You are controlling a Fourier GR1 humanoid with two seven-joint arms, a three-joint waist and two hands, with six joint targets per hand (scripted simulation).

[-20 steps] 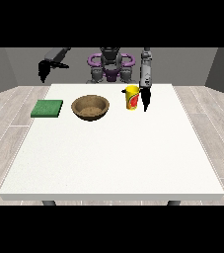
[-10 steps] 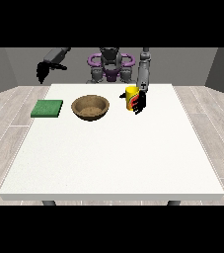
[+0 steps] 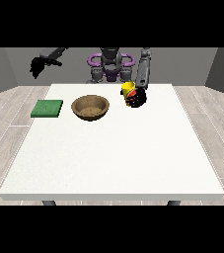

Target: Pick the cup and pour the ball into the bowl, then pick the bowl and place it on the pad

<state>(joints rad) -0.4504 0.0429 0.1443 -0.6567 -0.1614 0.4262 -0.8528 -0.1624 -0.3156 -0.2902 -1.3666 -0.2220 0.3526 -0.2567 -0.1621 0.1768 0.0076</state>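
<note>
Hand at the view's right is wrapped round the yellow cup, gripping its lower body with the rim clear above. Cup looks light, rigid, smooth-walled; mid-body hold suits tipping. Wooden bowl sits just beside, toward view's left; green pad beyond it. Ball not visible.

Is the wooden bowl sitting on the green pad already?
No, the bowl rests on the white table, beside the green pad and apart from it.
</note>
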